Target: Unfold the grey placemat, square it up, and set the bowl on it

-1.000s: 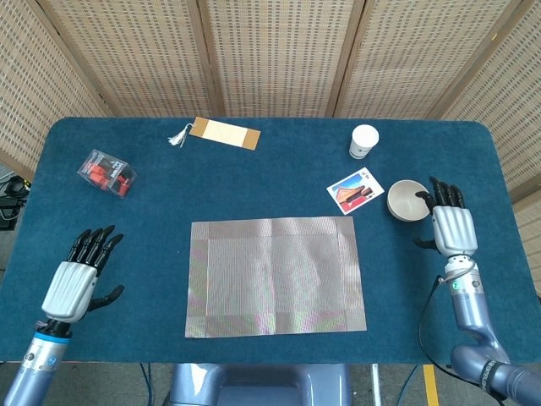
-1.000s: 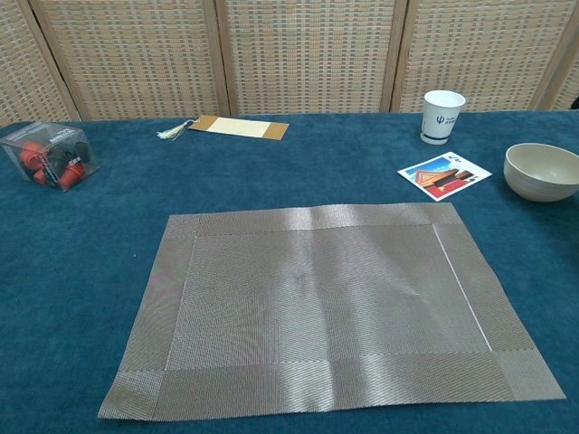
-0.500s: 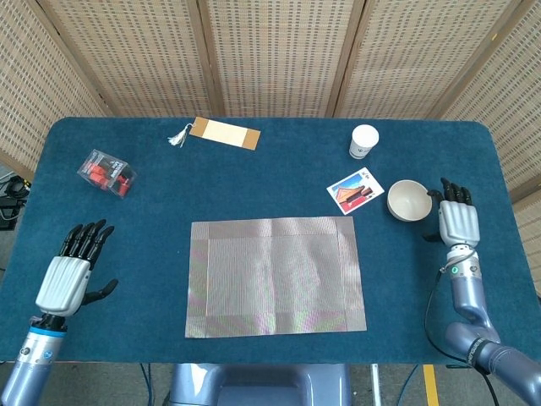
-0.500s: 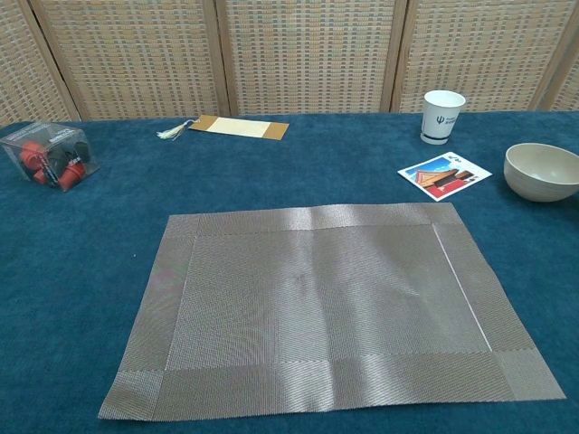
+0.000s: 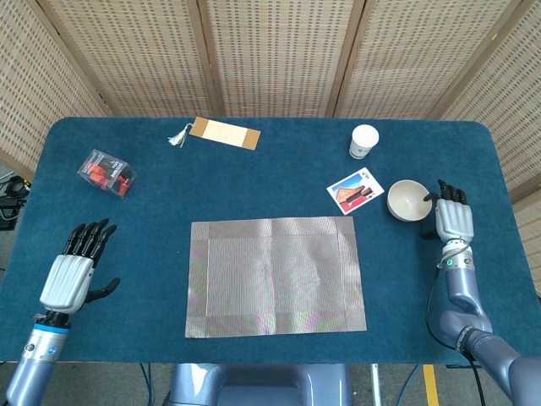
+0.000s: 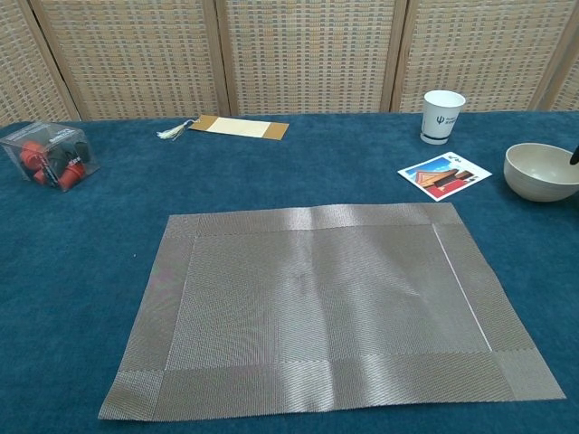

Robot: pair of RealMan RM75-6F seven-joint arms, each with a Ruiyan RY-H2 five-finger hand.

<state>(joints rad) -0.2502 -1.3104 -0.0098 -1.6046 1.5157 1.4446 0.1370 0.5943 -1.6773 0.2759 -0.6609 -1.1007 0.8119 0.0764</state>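
Our right hand [image 5: 450, 222] has drawn in beside the bowl [image 5: 407, 200] over the last second, a fingertip now at its rim, so the pickup looks near. The grey placemat [image 5: 275, 276] lies flat and open mid-tabletop [image 5: 254, 178], well apart from the bowl. Our left hand [image 5: 72, 275] hovers empty, fingers [image 5: 91, 238] spread. Whether the right fingers actually grip the rim we cannot tell; the chest view shows only one dark tip.

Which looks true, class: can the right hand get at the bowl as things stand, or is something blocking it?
Probably yes. The right hand is right beside the bowl, fingertips at its rim, nothing between them. The card lies on the bowl's far side, out of the way.
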